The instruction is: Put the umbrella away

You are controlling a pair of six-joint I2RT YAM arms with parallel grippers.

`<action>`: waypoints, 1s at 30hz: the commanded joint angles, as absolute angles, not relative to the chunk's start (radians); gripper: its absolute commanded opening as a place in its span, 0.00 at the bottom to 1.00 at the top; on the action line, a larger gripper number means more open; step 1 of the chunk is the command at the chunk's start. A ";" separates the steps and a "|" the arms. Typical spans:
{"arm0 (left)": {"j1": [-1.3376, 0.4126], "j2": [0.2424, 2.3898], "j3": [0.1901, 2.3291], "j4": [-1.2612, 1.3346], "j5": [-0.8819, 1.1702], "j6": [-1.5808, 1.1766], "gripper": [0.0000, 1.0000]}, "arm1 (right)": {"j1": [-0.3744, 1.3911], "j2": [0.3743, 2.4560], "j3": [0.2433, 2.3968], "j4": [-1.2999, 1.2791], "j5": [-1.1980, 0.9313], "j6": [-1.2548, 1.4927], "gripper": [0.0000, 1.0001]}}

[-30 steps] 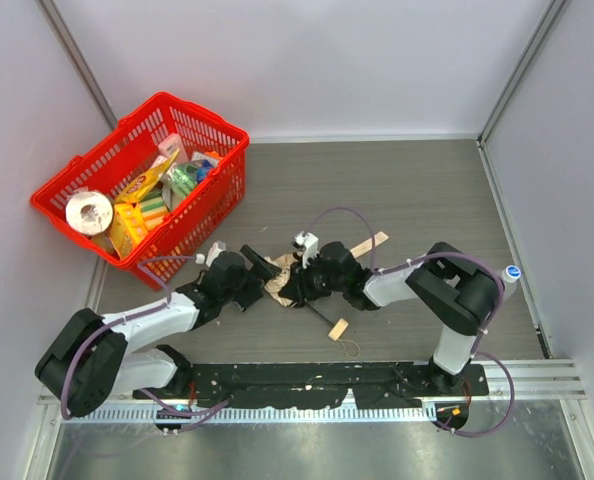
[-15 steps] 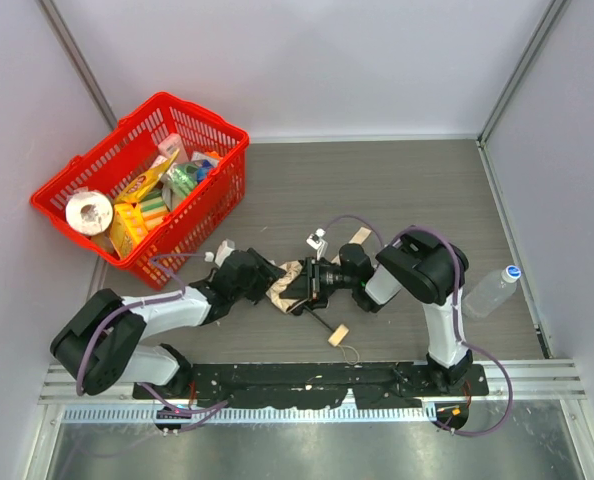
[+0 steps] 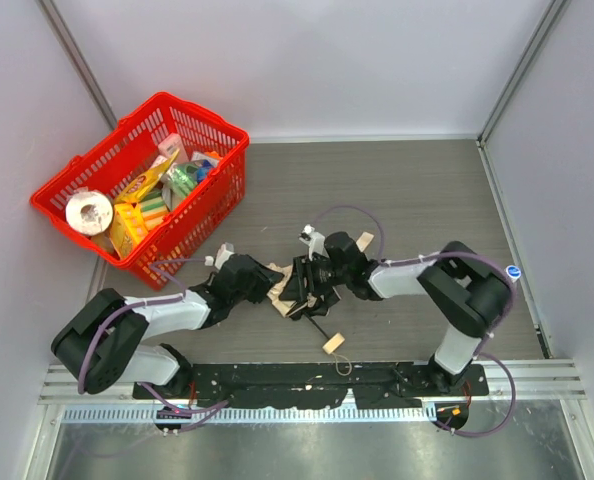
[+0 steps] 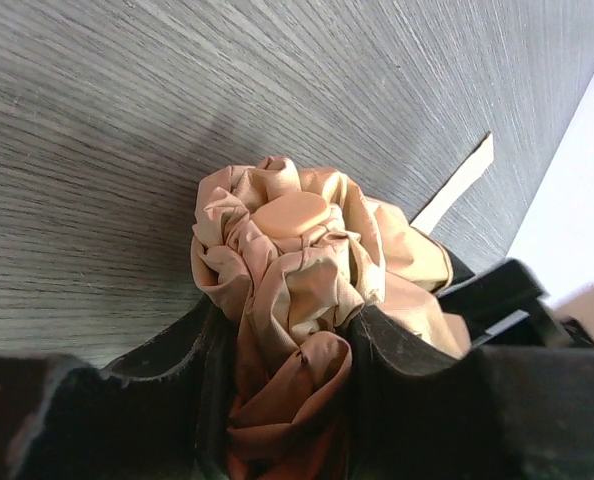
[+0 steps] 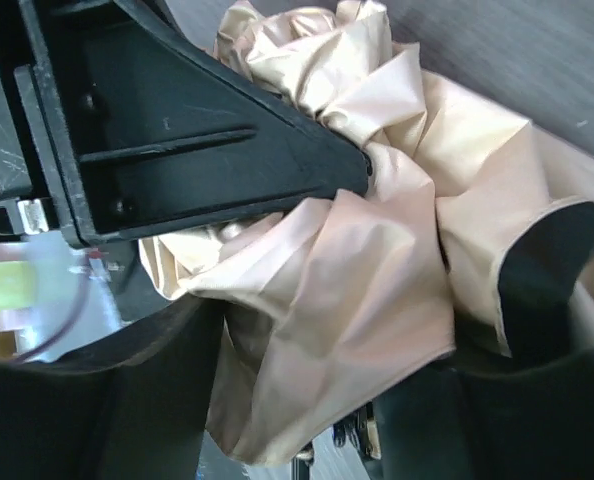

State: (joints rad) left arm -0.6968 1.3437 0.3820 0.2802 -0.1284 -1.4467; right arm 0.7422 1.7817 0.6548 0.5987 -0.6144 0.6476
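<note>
Mid-frame in top view, left gripper [image 4: 285,335] clenched on bunched umbrella [image 3: 281,291] fabric; right gripper [image 5: 367,300] had fabric between fingers, grasp or release unclear.

You've got 1 overhead looking down on the whole table [image 3: 407,190]; 2 wrist cams close on the umbrella [image 3: 280,291] [image 4: 297,260] [image 5: 377,250], opposite sides.

Grey wood-grain table [image 3: 407,190], white walls [image 3: 307,60]
</note>
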 commanded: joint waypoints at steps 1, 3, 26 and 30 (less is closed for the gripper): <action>-0.703 1.364 0.345 0.158 -0.127 -1.368 0.00 | 0.804 1.605 0.799 0.007 -0.283 0.312 0.63; -0.704 1.367 0.350 0.150 -0.120 -1.376 0.00 | 0.842 1.545 0.854 -0.124 -0.163 0.247 0.66; -0.703 1.382 0.371 0.081 -0.075 -1.428 0.00 | 1.005 1.566 1.121 -0.205 0.249 0.110 0.63; -0.703 1.373 0.377 0.068 -0.078 -1.436 0.00 | 1.009 1.546 1.033 -0.221 0.251 0.193 0.24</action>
